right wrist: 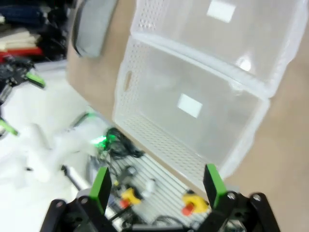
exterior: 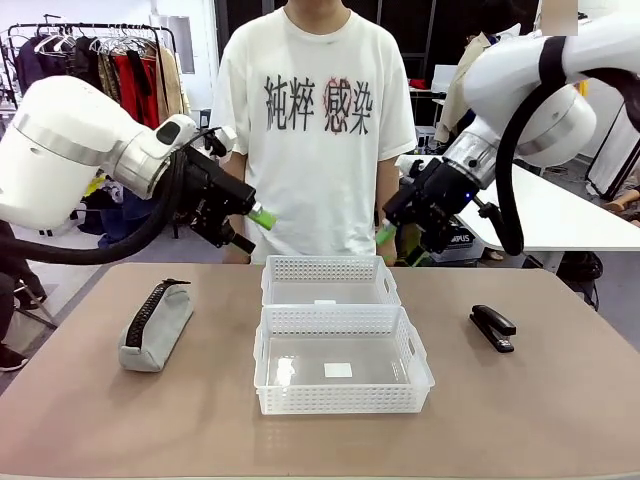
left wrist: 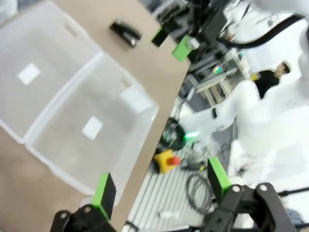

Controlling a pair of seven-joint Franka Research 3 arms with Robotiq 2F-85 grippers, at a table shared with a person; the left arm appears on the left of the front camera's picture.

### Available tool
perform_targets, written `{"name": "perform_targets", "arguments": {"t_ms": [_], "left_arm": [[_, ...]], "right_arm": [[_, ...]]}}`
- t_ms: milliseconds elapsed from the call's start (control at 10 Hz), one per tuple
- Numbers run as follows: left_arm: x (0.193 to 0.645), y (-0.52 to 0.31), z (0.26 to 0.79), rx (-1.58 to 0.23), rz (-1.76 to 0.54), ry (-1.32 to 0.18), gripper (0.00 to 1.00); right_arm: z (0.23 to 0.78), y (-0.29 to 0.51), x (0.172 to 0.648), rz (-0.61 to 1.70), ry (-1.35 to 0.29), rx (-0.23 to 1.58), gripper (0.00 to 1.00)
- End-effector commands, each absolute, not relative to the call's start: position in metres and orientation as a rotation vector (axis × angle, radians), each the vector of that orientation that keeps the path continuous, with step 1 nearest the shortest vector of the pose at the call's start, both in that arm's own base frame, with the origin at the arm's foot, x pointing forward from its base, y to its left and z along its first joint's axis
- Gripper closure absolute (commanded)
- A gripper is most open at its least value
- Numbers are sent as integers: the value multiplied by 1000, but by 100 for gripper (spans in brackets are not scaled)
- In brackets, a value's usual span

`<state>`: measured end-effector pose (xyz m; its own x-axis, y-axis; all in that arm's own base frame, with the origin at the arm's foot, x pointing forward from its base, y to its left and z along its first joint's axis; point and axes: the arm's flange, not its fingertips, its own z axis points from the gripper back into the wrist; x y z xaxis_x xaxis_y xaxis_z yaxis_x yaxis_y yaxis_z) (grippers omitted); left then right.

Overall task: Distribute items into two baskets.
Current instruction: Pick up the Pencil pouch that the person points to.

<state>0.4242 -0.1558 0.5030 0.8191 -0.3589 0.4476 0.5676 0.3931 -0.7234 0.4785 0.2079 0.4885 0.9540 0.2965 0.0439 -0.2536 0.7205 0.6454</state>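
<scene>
hovering wide open, empty, left claw [exterior: 254, 230] and right claw [exterior: 400, 245] flank the person [exterior: 315, 150].

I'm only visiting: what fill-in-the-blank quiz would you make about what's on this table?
The soft grey fabric pouch lies to the robot's ___ of the larger white lattice plastic basket. The small black stapler lies to its ___. That basket and the smaller white basket behind it hold ___. The left gripper and right gripper are both ___.
Missing: left, right, nothing, open.

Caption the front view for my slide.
Left tool and right tool hover open; pouch, larger basket, smaller basket, stapler untouched.
</scene>
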Motion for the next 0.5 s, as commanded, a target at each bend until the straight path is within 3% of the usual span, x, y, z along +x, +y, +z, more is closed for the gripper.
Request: {"name": "perform_targets", "arguments": {"t_ms": [0, 100, 400], "left_arm": [[431, -151, 498, -1094, -496, -270, 0], [431, -149, 497, -1136, -511, -250, 0], [433, -148, 498, -1098, -495, -240, 0]], "right_arm": [[499, 195, 494, 131, 44, 864, 0], [502, 186, 501, 98, 58, 928, 0], [498, 187, 494, 153, 62, 846, 0]]}}
